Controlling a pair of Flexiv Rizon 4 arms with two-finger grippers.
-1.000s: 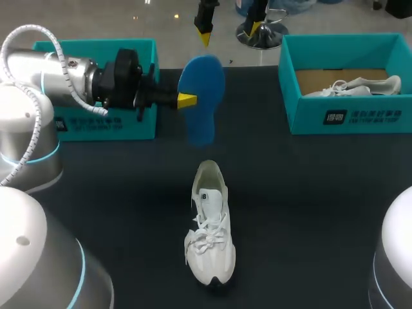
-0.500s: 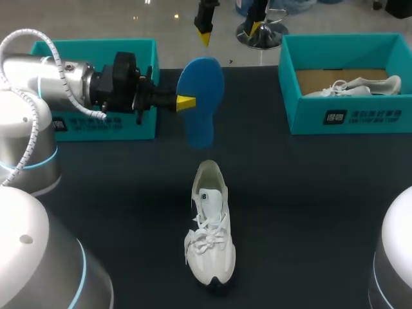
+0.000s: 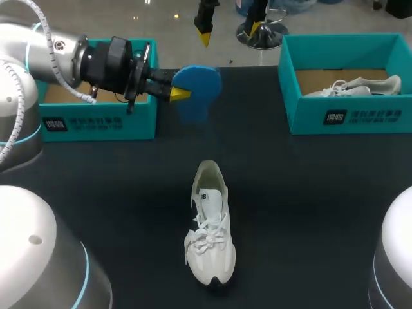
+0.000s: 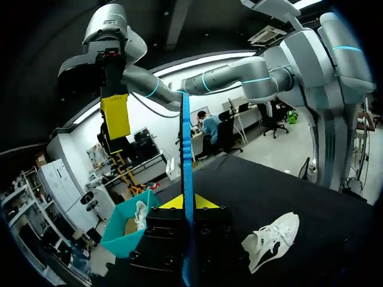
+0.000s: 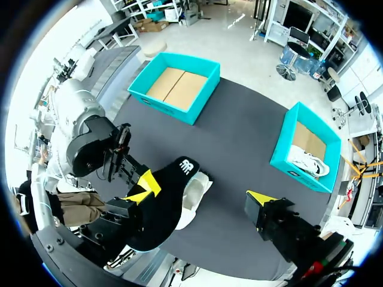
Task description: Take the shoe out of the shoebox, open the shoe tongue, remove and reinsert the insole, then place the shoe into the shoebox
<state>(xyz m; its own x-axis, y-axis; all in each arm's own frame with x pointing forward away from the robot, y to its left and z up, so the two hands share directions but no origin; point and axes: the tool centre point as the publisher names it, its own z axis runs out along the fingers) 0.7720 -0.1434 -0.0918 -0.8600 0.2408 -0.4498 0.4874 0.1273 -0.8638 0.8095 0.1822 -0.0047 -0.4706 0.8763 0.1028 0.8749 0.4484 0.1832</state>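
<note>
A white shoe lies on the dark table, toe towards me; the left wrist view shows the shoe below and beside the fingers. Above the table's far side, my left gripper is shut on the blue insole. Between its own yellow tips the insole shows edge-on. My right gripper hangs high over the table, open and empty. From the right gripper looking down, the insole's dark side hides part of the shoe.
A teal shoebox stands at the back left behind my left arm. A second teal box at the back right holds another white shoe. Dark tabletop surrounds the shoe.
My left arm has moved up a little, carrying the insole farther from the shoe and tilting it partly away from face-on. The right gripper and the shoe have stayed put.
</note>
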